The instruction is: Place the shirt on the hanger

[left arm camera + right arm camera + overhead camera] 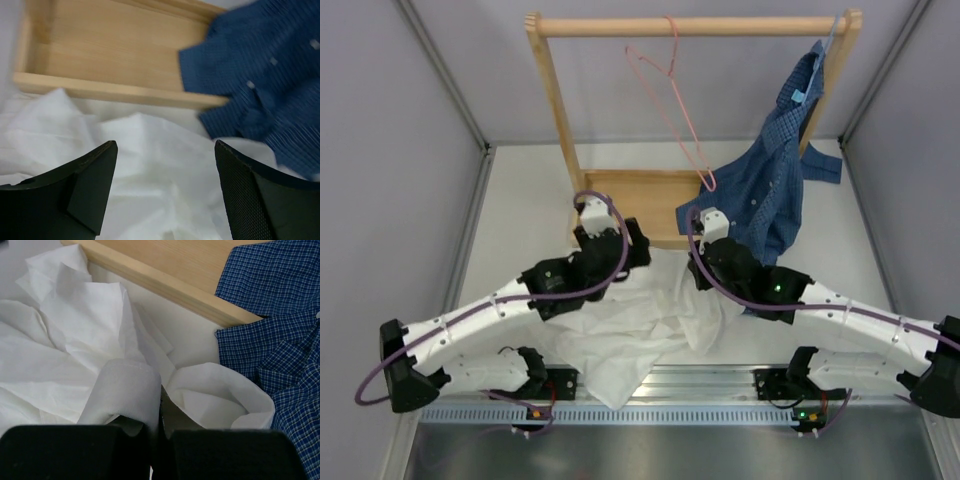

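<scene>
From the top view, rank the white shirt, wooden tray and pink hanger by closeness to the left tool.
1. White shirt, right beneath the left tool.
2. Wooden tray, just beyond it.
3. Pink hanger, up on the back rail.

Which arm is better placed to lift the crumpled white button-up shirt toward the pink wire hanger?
Right. The right gripper is shut on a fold of the crumpled white button-up shirt; the left gripper hangs open above it, holding nothing.
</scene>
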### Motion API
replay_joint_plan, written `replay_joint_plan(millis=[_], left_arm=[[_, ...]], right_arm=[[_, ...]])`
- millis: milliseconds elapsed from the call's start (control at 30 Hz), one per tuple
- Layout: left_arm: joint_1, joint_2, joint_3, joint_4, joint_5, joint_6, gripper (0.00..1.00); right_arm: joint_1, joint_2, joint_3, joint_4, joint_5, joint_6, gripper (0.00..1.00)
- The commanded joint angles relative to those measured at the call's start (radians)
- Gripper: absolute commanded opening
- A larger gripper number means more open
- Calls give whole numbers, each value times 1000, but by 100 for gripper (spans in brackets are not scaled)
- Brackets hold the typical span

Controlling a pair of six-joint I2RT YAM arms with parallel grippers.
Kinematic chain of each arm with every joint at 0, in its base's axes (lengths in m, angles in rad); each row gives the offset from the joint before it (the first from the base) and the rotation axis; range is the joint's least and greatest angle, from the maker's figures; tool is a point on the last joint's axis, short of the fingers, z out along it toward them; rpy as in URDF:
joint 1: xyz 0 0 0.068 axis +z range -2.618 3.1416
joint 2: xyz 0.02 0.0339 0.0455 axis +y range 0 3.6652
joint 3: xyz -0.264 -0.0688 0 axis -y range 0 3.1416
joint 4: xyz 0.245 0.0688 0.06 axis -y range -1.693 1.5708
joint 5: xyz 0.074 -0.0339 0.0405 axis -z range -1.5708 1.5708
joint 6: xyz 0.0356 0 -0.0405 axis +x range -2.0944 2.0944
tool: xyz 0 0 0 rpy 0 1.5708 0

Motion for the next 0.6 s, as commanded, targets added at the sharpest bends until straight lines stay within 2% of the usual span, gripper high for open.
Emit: replay_joint_plan(millis=[0,33,133,233,267,333,467,567], left_arm=[[-245,32,53,-18,-67,-11,82],[-324,70,49,29,-75,-2,81],[-405,115,3,190,-95,45,75],[-408,115,-81,332,-36,125,68],[-408,111,-127,435,-22,181,67],[-408,118,-152,507,-30,219,65],[-407,178,-161,589,-66,300,65],[-402,210,-155,608,-115,332,60]], right_arm=[[-3,31,92,-55,42,29,0],[-3,37,98,-65,41,35,0],[-4,62,131,-93,21,38,0],[-4,70,148,-101,-9,30,0],[-4,68,153,-99,-19,26,0],[-4,65,156,-101,-43,21,0],[-4,62,165,-101,-71,13,0],[-4,67,170,-99,-96,12,0]])
